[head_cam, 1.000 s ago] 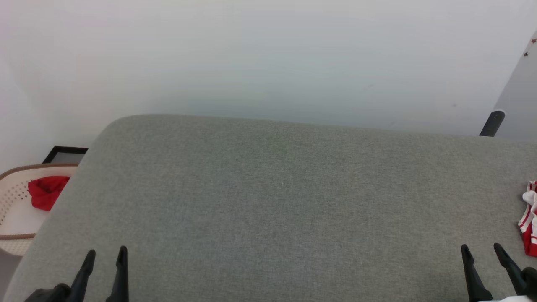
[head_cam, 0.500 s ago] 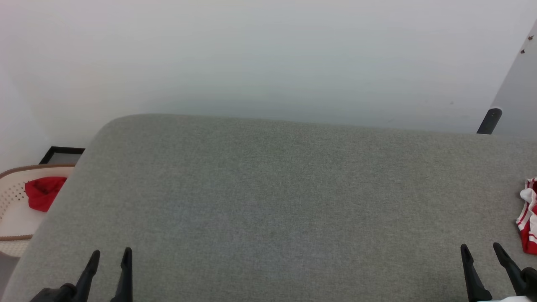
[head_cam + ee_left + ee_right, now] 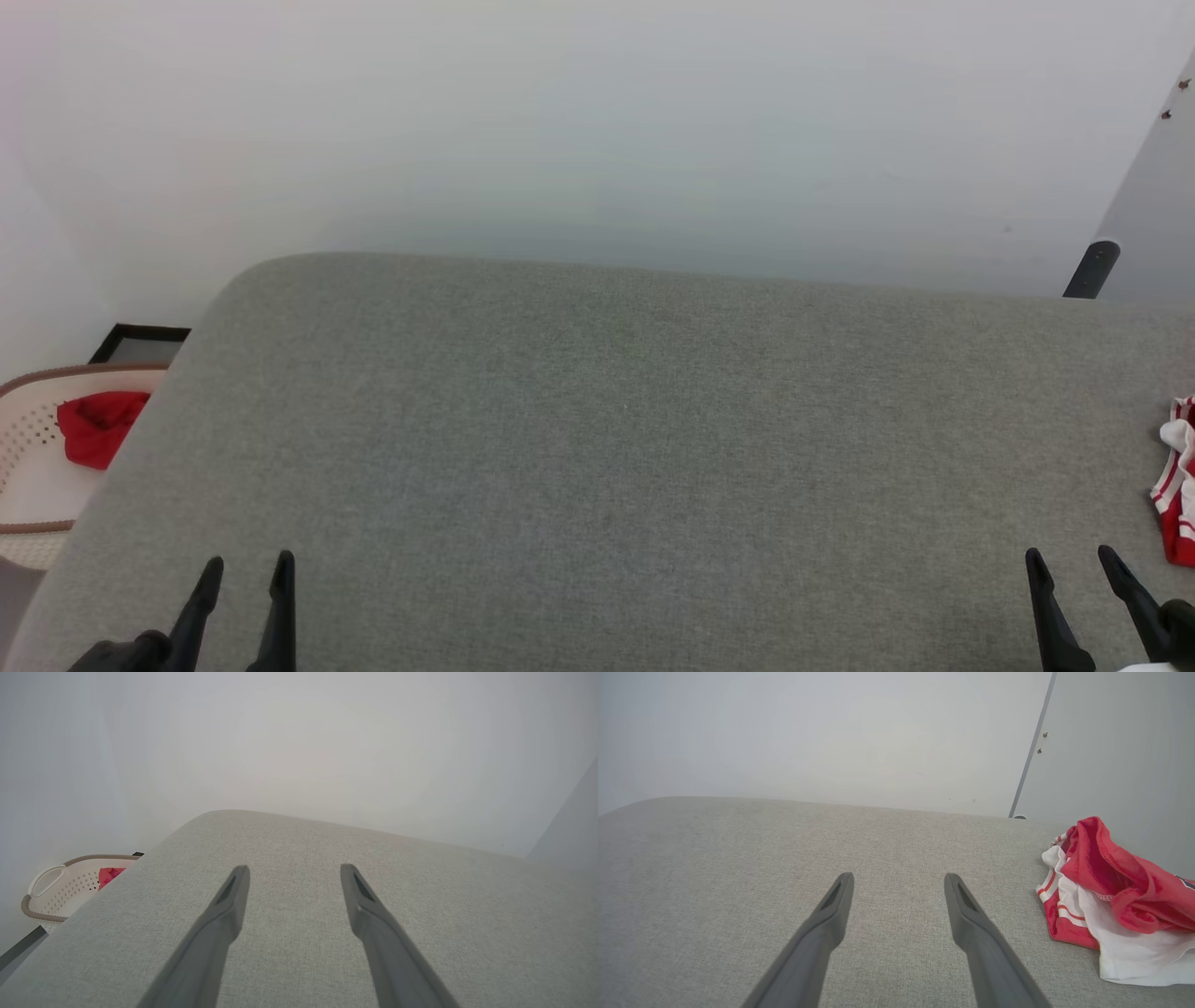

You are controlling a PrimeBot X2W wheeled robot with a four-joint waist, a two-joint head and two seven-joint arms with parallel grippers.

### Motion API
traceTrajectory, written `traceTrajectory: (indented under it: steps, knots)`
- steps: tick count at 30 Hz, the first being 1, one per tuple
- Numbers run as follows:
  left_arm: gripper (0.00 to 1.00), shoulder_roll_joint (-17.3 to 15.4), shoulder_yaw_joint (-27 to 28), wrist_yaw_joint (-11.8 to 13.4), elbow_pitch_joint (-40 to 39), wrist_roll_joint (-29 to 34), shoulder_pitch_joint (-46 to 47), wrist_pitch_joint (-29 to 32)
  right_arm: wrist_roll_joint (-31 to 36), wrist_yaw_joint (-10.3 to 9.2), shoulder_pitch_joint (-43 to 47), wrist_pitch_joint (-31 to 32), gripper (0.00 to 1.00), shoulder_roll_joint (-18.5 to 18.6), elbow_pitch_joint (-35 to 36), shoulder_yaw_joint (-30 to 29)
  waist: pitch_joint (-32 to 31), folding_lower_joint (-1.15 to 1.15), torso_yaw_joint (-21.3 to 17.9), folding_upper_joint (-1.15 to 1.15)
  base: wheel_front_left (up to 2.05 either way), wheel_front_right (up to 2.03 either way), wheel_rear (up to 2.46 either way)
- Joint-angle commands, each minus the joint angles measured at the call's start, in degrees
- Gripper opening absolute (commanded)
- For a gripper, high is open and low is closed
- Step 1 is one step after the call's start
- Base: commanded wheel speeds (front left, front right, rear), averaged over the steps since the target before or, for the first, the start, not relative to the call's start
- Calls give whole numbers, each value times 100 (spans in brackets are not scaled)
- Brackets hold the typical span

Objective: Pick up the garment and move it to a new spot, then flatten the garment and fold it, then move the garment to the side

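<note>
The garment (image 3: 1111,891), red with white parts and red-white striped trim, lies crumpled at the right edge of the grey cushioned surface (image 3: 616,439); its edge (image 3: 1178,485) shows at the head view's right border. My right gripper (image 3: 1072,558) stands open at the lower right, left of and nearer than the garment, apart from it. Seen from the right wrist, this gripper (image 3: 899,878) has bare grey fabric between its fingers. My left gripper (image 3: 247,564) stands open at the lower left, and in its own wrist view (image 3: 294,870) nothing lies between its fingers.
A cream perforated basket (image 3: 28,485) holding a small red cloth lump (image 3: 98,425) sits off the surface's left side, also seen as the basket (image 3: 60,891) from the left wrist. A white wall runs behind. A dark post (image 3: 1092,269) stands at the back right.
The head view has shifted slightly, so the whole picture has slid a little. Both grippers stay open and the garment lies as before.
</note>
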State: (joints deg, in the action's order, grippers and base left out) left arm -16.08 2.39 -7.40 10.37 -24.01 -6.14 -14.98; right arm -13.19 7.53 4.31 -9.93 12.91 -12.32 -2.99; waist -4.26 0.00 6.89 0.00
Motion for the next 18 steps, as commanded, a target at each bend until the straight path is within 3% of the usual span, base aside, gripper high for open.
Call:
traceTrajectory:
  steps: [1,14,15,18]
  knots:
    - [100,8,11,-12,7,27,-20,-19,-16,-9,7,-34,100,29,-14,16,4,0,-2,0,0,0,0]
    - [100,91,123,-11,-18,310,-52,-19,-33,-9,-38,-64,100,56,-65,31,18,0,-3,0,0,0,0]
    - [0,99,102,0,10,284,-7,3,-27,0,-14,-40,0,30,-69,8,18,0,-3,0,0,0,0]
    - [0,216,62,0,173,267,-56,40,-44,0,30,-11,0,-68,-234,9,20,0,-5,0,0,0,0]
